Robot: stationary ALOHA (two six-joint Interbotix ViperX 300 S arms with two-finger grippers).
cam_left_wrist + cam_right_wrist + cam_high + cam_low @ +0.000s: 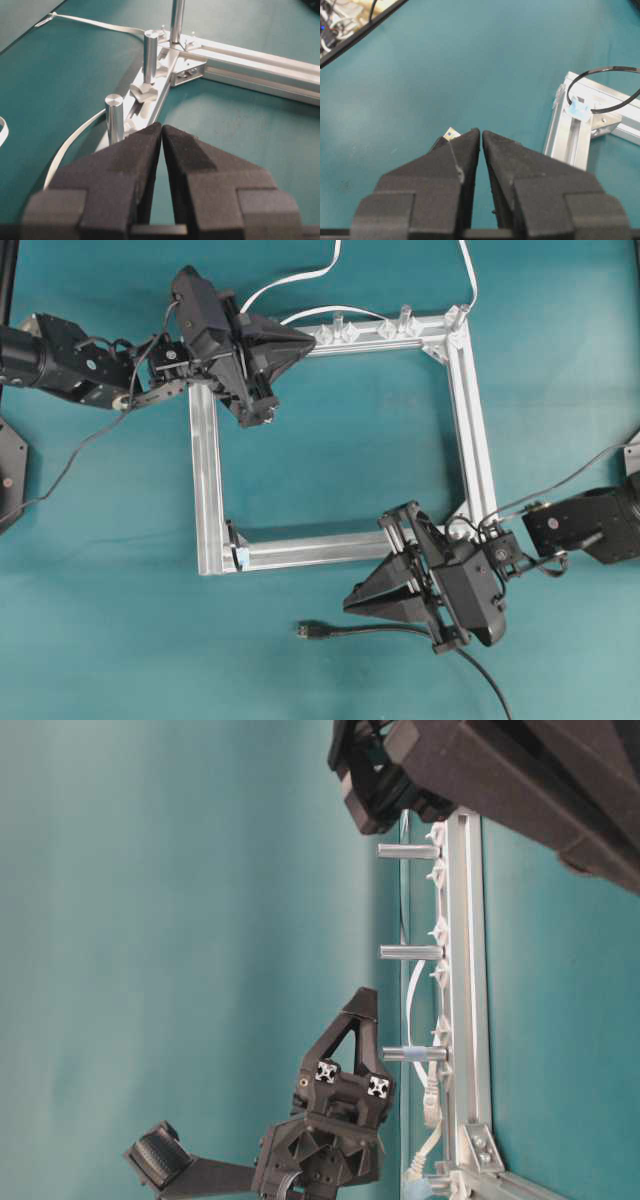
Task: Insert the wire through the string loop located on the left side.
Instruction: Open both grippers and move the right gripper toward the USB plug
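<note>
While nothing is being carried yet, the overhead view is showing the long thin black wire [400,631] lying loose on the teal table [330,440], its small plug pointing left. The right hand [352,605] is hanging just above it, near the square silver metal frame [470,420]. The left hand [303,341] is waiting over the frame's far top-left corner.

From table level, little shiny metal posts [410,952] are sticking up from the frame.

Looking from the left wrist, the left hand's black pads [150,145] are nearly touching, holding nothing.

Looking from the right wrist, the right hand's pads [470,145] are also pinched almost together and empty, with the plug's metal tip peeking out just behind them. The tiny dark string loop [605,90] with its pale blue tab is sitting on the frame corner, well apart from the plug, waiting to be threaded.
</note>
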